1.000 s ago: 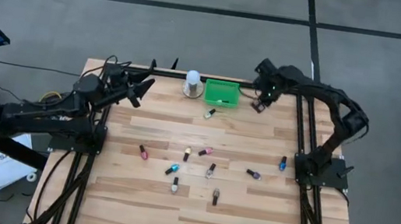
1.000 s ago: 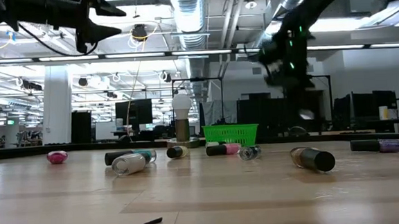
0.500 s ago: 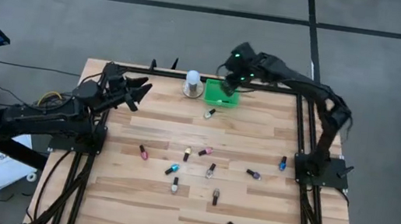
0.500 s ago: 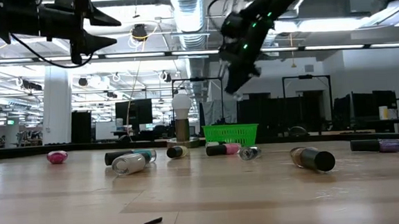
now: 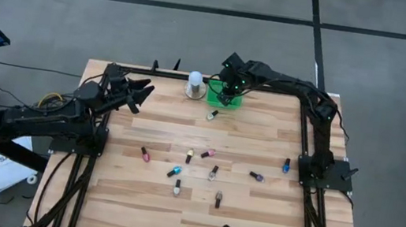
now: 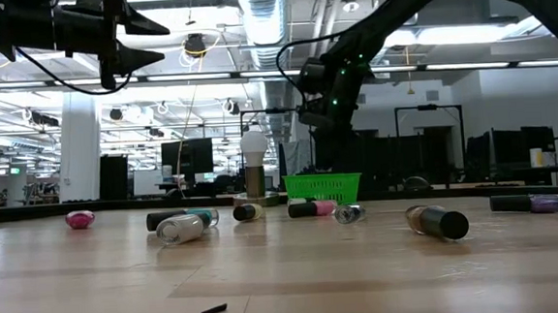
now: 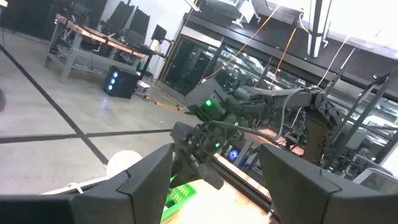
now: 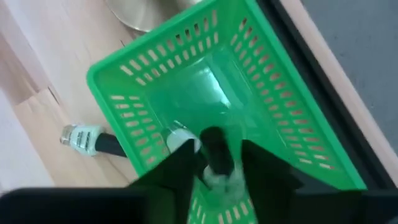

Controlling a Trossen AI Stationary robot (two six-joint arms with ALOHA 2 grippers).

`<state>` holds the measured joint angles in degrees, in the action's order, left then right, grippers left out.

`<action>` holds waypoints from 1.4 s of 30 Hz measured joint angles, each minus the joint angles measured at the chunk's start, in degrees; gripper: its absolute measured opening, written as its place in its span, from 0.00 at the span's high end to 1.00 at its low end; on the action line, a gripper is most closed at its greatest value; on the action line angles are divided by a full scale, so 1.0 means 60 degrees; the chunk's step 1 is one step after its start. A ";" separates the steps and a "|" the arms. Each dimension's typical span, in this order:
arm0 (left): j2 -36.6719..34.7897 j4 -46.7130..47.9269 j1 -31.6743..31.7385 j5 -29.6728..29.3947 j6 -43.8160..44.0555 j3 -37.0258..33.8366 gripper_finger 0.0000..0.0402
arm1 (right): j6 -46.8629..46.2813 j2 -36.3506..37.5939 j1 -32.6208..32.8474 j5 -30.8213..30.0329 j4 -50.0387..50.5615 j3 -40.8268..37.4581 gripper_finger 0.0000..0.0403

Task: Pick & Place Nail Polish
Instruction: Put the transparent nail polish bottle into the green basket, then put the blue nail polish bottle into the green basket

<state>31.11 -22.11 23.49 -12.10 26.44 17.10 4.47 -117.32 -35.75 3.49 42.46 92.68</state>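
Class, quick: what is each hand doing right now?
Left hand: open, empty.
Right hand: over the basket, around a bottle; grip cannot be told.

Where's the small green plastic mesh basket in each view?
High view: green plastic mesh basket at the table's far edge, under the right gripper.
Low view: centre, far end of the table.
Left wrist view: a green sliver between the fingers.
Right wrist view: fills the picture.
Shared landmark: the white dome-topped object beside it.
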 joint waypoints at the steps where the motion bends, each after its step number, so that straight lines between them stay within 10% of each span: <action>1: 0.0000 0.0000 0.0000 0.0000 0.0000 0.0000 0.41 | 0.0003 0.0043 -0.0003 -0.0010 0.0027 0.0000 0.59; 6: 0.0000 0.0000 0.0000 0.0000 0.0133 0.0000 0.41 | -0.0400 0.0518 -0.0066 -0.0047 0.0473 0.0000 0.37; 12: 0.0000 0.0000 0.0000 0.0153 0.0188 0.0000 0.41 | -0.2031 0.2346 0.0013 -0.0062 0.3153 -0.0503 0.34; 25: 0.0000 -0.0004 0.0000 0.0230 0.0498 0.0000 0.41 | -0.8834 0.7678 0.1698 -0.0087 0.2776 -0.7477 0.35; 42: 0.0000 0.0003 0.0000 0.0233 0.0933 0.0004 0.41 | -1.2256 0.7009 0.3859 -0.0137 0.2610 -0.9749 0.35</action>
<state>31.11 -22.09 23.49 -10.70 32.03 17.12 -69.06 -75.27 -12.60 2.66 58.12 34.19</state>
